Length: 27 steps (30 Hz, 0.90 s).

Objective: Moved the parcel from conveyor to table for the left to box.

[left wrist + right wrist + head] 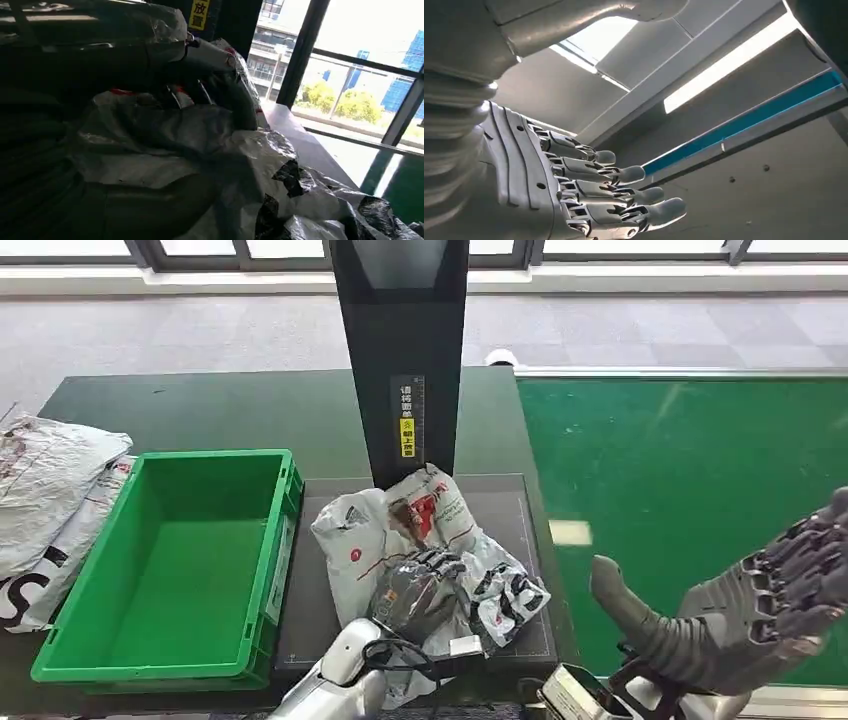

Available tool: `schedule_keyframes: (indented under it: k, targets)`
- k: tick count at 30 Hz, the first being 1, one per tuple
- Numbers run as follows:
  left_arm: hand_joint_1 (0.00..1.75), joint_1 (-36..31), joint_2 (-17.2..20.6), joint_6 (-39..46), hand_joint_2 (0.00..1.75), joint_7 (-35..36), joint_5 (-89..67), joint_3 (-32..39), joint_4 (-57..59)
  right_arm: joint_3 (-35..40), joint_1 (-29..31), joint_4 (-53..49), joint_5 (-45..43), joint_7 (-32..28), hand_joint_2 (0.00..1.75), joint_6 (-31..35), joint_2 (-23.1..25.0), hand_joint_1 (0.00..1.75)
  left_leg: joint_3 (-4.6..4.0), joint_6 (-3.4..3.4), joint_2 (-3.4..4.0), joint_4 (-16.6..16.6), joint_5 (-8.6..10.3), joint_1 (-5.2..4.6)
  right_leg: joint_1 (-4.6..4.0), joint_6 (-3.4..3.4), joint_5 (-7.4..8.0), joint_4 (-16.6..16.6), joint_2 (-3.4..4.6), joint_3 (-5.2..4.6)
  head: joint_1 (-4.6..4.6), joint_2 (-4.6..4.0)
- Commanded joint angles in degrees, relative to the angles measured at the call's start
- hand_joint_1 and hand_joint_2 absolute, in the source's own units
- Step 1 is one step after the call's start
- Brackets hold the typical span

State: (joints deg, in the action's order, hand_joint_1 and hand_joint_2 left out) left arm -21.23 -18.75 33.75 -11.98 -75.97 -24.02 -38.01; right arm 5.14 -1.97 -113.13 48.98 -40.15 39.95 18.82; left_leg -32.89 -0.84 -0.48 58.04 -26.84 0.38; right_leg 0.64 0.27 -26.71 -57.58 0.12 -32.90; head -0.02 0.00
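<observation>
Parcel [425, 540] is lying just right of the green box [165, 560], with the left hand [415, 590] grasping it. Right hand [790, 590] is hovering released over the conveyor [680, 460], farther away.

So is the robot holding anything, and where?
The left hand grips the crumpled parcel at its near, lower part. The right hand is open, holding nothing.
</observation>
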Motion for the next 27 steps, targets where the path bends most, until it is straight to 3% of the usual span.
schedule_keyframes:
  k: [1,11,14,15,18,19,21,22,24,27]
  targets:
    - [1.75,-3.20,0.37,-2.19,1.75,2.49,-2.31,2.49,6.29,1.07,5.12,3.06,-0.53,0.15,1.75,0.05,1.18,0.00,0.00,0.01,0.21,-0.01,0.01,-0.01,0.00,-0.02,0.06,-0.01,0.17,-0.07,0.00,0.00]
    - [1.75,-4.61,1.38,-7.19,1.75,11.56,-10.56,1.11,9.24,0.71,6.46,5.34,-0.87,0.15,1.75,0.05,1.18,0.00,0.07,0.00,0.35,-0.15,0.06,-0.01,-0.01,-0.04,0.16,0.13,0.29,-0.03,0.00,0.00]
    - [1.75,-5.12,3.11,2.38,1.75,18.69,-14.03,-2.29,6.02,0.21,6.38,4.91,-0.63,0.15,1.75,0.05,1.18,0.00,0.06,0.00,0.22,-0.05,0.01,-0.01,0.00,-0.02,0.08,0.03,0.19,0.00,0.00,0.00]
    - [1.75,-5.52,4.55,6.02,1.75,20.96,-14.03,-4.10,4.25,0.24,6.25,4.78,-0.55,0.15,1.75,0.05,1.18,0.00,0.07,0.00,0.25,-0.10,0.04,-0.02,0.00,-0.03,0.11,0.06,0.21,0.00,0.00,0.00]
    - [1.75,-3.82,16.67,6.25,1.75,36.27,-14.03,-15.43,-23.80,0.25,5.88,4.57,-0.09,0.15,1.75,0.05,1.18,0.00,-0.01,-0.02,0.37,-0.08,0.07,0.01,-0.02,-0.06,0.17,0.05,0.33,-0.12,0.00,0.00]
    - [1.75,-5.94,21.32,6.25,1.75,39.61,-14.03,-16.27,-31.05,0.38,5.85,4.67,0.00,0.15,1.75,0.05,1.18,0.00,-0.11,-0.05,0.42,0.00,0.04,0.01,-0.02,-0.08,0.15,-0.07,0.38,-0.26,0.02,0.00]
    - [1.75,-5.94,21.32,6.25,1.75,39.61,-14.03,-16.27,-31.05,0.38,5.85,4.67,0.00,0.15,1.75,0.05,1.18,0.00,-0.23,-0.13,0.40,0.07,0.08,0.05,-0.08,-0.16,0.19,-0.17,0.36,-0.40,0.00,0.00]
    - [1.75,-6.94,27.18,6.25,1.75,43.06,-14.03,-16.68,-39.31,0.48,6.01,4.89,-0.01,0.15,1.75,0.05,1.18,0.00,-0.16,-0.15,0.24,0.04,0.10,0.06,-0.13,-0.17,0.18,-0.10,0.20,-0.28,0.00,0.00]
    - [1.75,-9.54,33.80,6.25,1.75,46.31,-14.03,-15.49,-47.57,0.72,5.94,5.06,0.06,0.15,1.75,0.05,1.18,0.00,-0.17,-0.23,0.34,0.04,0.14,0.06,-0.17,-0.21,0.19,-0.16,0.29,-0.35,-0.02,0.00]
    - [1.75,-9.54,33.80,6.25,1.75,46.31,-14.03,-15.49,-47.57,0.72,5.94,5.06,0.06,0.15,1.75,0.05,1.18,0.00,-0.28,-0.35,0.33,0.07,0.22,0.16,-0.24,-0.23,0.20,-0.27,0.31,-0.46,0.00,0.00]
